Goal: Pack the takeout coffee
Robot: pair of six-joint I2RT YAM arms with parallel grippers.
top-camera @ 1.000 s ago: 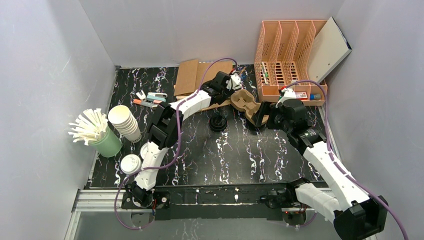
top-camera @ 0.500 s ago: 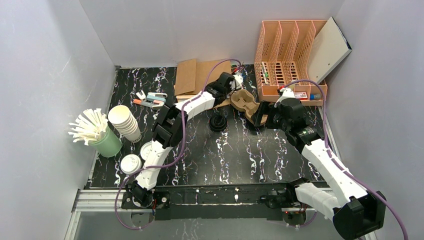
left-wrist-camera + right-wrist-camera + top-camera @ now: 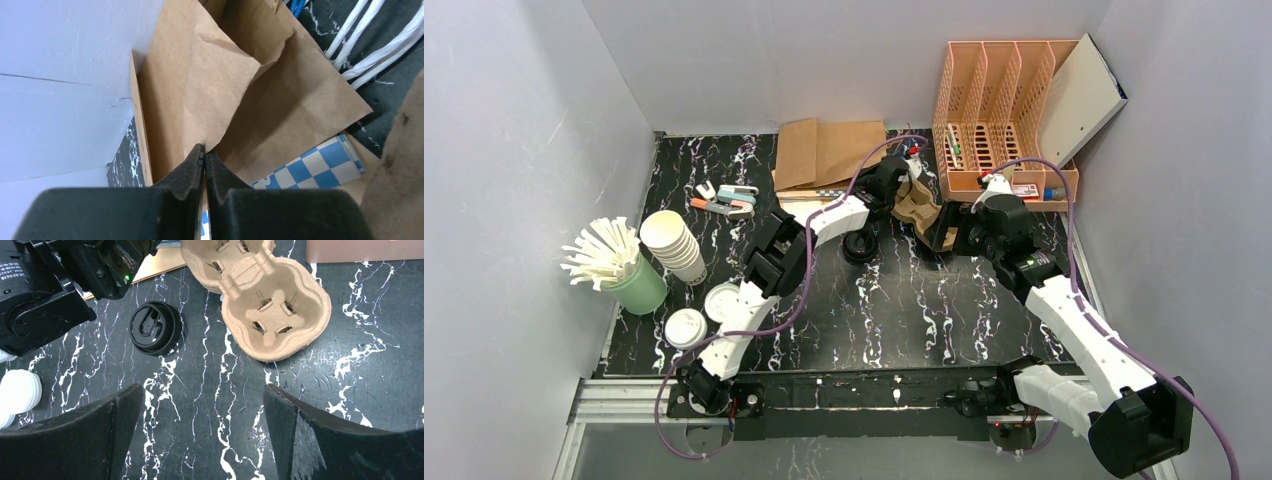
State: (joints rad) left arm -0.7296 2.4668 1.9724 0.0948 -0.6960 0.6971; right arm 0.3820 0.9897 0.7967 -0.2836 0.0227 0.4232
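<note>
Left end effector [image 3: 204, 160] (pinched closed) at paper bag [image 3: 200, 85] edge, wall [image 3: 60, 60] beside

Left hand [image 3: 204, 156] pinched together at far reach; right hand [image 3: 202, 392] spread wide.

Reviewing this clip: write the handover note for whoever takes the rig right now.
Left gripper: shut, tips against a fold of the brown paper bag; whether it pinches paper is unclear.
Right gripper: open, empty, over the table near the cup carrier.
Lids: two low white stacks stand by the left arm's base, far from the bag.
Done: nothing packed; carrier wells empty.
Left: probably open the bag, then load the coffee.
</note>
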